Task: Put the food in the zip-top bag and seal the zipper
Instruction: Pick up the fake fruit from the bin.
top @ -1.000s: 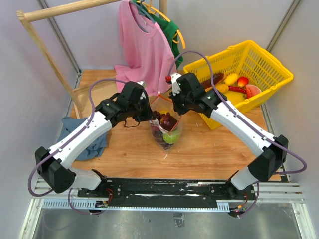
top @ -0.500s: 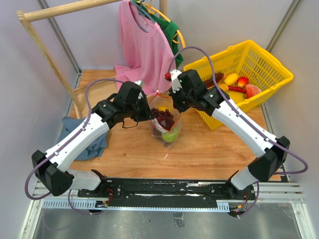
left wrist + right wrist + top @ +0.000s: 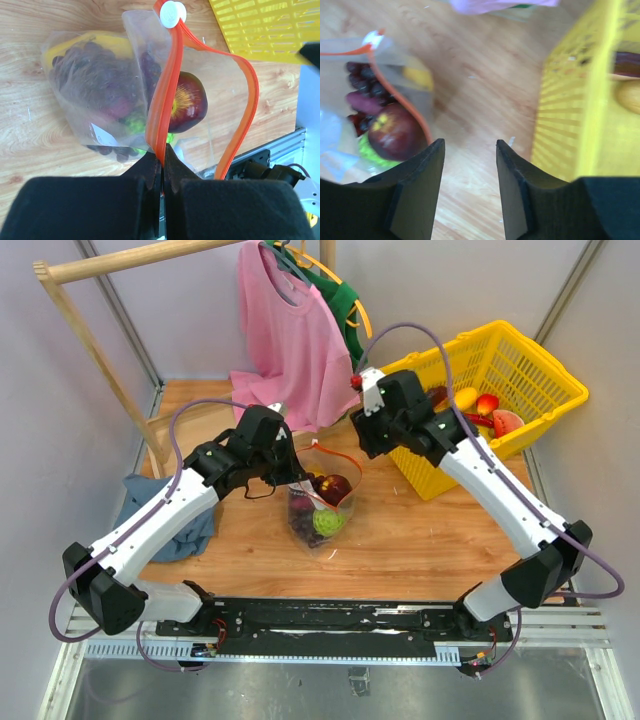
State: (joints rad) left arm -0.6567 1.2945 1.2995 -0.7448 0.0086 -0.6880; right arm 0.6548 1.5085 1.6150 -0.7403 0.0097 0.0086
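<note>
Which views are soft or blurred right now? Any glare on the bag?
Top external: sharp, even light, only soft shadows on the table. Left wrist: zip-top bag and zipper crisp, plastic a bit hazy, no blown-out glare. Right wrist: motion-smeared throughout, yellow basket worst; the bag's contents are only roughly readable.

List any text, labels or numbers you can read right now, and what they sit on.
No readable text.
A small white sticker sits on or inside the zip-top bag; any print on it is too small to read.
The zipper's white tab and the yellow basket show no lettering.
</note>
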